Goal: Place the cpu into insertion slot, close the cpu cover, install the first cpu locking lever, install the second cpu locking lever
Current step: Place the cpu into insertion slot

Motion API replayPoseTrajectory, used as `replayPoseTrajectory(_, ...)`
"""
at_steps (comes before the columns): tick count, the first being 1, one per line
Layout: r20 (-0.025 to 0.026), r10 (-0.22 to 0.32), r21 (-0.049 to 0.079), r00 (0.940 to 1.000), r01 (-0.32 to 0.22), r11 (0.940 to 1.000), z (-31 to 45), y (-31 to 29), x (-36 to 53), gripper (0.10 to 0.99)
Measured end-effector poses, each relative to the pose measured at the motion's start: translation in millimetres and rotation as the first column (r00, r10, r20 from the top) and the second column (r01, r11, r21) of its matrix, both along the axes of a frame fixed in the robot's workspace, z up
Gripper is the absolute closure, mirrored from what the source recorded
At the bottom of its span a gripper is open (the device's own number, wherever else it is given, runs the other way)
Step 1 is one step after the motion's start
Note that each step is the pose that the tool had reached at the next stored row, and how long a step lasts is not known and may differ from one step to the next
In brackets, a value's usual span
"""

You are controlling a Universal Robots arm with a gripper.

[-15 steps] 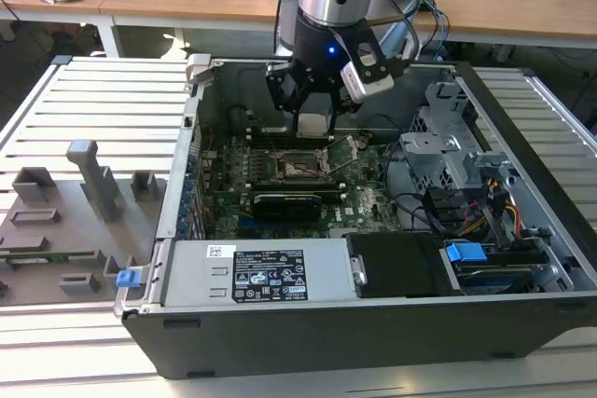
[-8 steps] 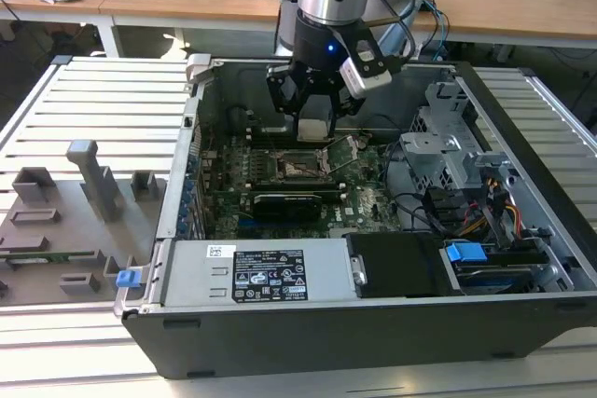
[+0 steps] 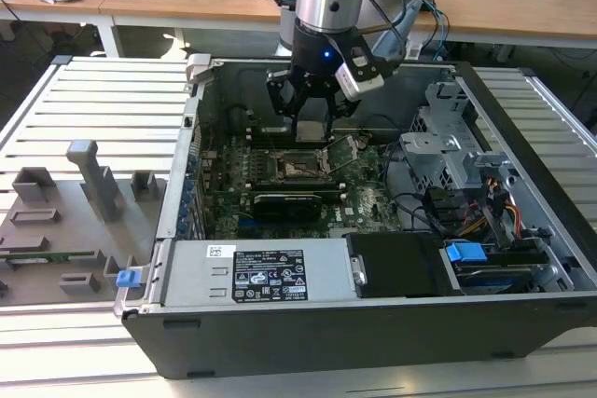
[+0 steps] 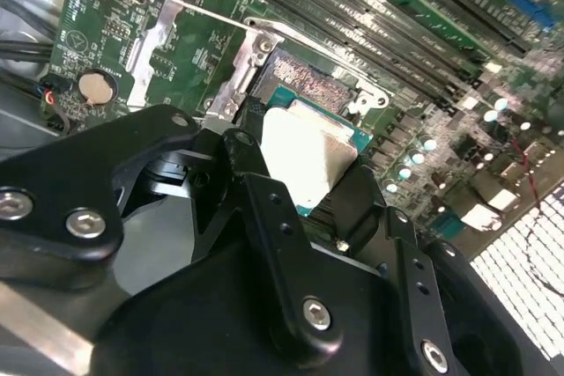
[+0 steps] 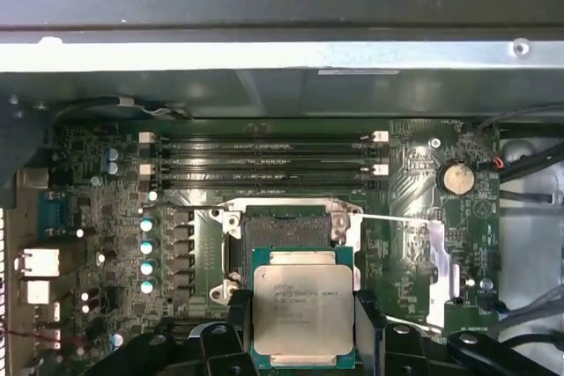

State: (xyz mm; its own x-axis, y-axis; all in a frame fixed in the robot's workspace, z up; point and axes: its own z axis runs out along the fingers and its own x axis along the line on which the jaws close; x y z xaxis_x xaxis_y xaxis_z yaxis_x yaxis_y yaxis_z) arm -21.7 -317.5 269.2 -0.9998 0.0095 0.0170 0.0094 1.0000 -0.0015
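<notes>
The open computer case holds one green motherboard. The gripper hangs over the board's far middle, with its two black fingers clamped on opposite edges of the single cpu. The chip lies flat between them, silver top up, over the edge of the one open socket. I cannot tell whether it touches the socket. The one cpu cover is swung open on the socket's side toward the exterior view's right. In the second wrist view the fingers hide part of the cpu.
</notes>
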Motion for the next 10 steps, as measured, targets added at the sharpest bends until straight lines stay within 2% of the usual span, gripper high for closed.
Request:
replayPoseTrajectory(3, -0.0003, 0.003, -0.003, 1.0000, -0.003, 1.0000, -11.3, 3.3, 2.0, 0.541)
replayPoseTrajectory(4, -0.0004, 0.003, -0.003, 1.0000, -0.003, 1.0000, -12.7, 3.4, 2.5, 0.541)
replayPoseTrajectory(10, -0.0005, 0.003, -0.003, 1.0000, -0.003, 1.0000, -13.4, 3.3, 2.8, 0.541)
